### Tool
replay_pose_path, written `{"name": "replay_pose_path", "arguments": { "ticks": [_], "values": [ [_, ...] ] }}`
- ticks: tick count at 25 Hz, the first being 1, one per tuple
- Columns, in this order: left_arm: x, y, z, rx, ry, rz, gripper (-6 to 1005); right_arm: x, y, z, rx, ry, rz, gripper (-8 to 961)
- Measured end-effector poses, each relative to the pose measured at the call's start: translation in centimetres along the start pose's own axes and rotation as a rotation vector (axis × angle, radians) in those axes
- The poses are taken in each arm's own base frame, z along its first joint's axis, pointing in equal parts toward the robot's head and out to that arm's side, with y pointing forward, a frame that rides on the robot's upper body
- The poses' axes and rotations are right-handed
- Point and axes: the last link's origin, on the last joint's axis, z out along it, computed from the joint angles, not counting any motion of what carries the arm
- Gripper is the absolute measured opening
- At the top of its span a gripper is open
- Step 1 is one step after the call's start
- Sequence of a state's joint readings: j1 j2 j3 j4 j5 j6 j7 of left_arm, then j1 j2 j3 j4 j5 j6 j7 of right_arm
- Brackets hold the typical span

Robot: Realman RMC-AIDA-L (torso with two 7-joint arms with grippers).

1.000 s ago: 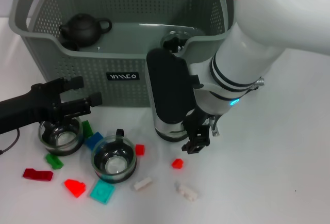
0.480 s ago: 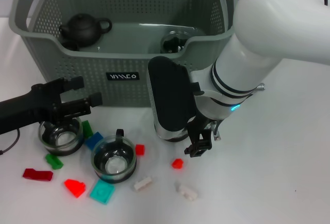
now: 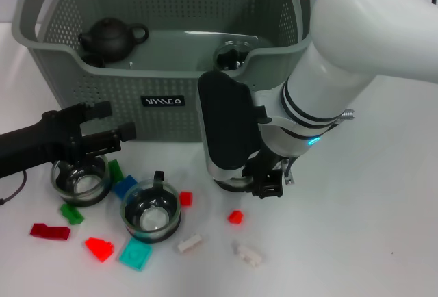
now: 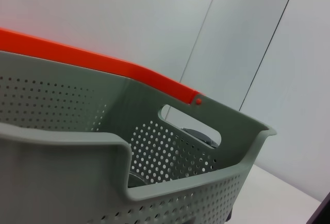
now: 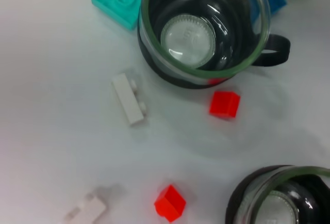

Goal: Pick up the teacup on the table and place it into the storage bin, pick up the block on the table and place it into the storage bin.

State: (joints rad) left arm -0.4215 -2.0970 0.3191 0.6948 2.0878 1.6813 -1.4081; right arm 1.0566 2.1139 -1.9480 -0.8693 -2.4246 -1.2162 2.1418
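Observation:
The grey storage bin [image 3: 164, 71] [image 4: 170, 182] stands at the back, holding a black teapot [image 3: 109, 39] and a glass cup [image 3: 231, 56]. Three glass teacups sit on the table in front of it: one at the left [image 3: 81, 179], a middle one [image 3: 151, 213] [image 5: 206, 22], and one [image 3: 229, 182] [image 5: 278, 198] half hidden under my right wrist. My right gripper [image 3: 267, 184] hangs low beside that third cup. A small red block [image 3: 235, 217] [image 5: 170, 202] lies just in front of it. My left gripper [image 3: 113, 120] is open, above the left teacup, with nothing in it.
Loose blocks lie along the table's front: a red one [image 3: 185, 198], two white ones [image 3: 189, 243] [image 3: 248, 254], a teal one [image 3: 135, 253], an orange-red one [image 3: 100, 248], a dark red one [image 3: 50, 231], a green one [image 3: 71, 213] and a blue one [image 3: 124, 187].
My right gripper has barely moved but has closed a little beside the teacup under the wrist. The left arm has not moved.

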Motion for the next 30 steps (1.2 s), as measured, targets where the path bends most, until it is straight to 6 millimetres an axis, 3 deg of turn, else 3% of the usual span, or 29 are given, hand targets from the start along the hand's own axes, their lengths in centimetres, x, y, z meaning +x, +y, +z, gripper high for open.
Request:
{"name": "replay_pose_path", "arguments": {
  "ticks": [6,9,15,19,25,30],
  "values": [
    [0.0,0.0,0.0,-0.001,0.000,0.001,859,-0.1,0.0,-0.1,-0.003,0.002,-0.001,235],
    [0.1,0.0,0.1,-0.002,0.001,0.002,859,-0.2,0.0,-0.1,-0.002,0.001,-0.002,55],
    [0.1,0.0,0.1,-0.004,0.001,0.003,859,-0.5,0.1,-0.8,-0.017,-0.009,0.005,56],
    [0.2,0.0,0.1,-0.004,0.002,0.005,859,-1.0,0.5,-3.0,-0.065,-0.034,0.019,56],
    [0.7,-0.2,0.0,0.003,0.025,0.012,859,-1.6,0.8,-8.6,-0.097,-0.105,0.033,55],
    [0.9,-0.3,0.0,0.007,0.035,0.022,859,-1.6,-0.2,-13.4,-0.034,-0.190,0.054,55]
  ]
}}
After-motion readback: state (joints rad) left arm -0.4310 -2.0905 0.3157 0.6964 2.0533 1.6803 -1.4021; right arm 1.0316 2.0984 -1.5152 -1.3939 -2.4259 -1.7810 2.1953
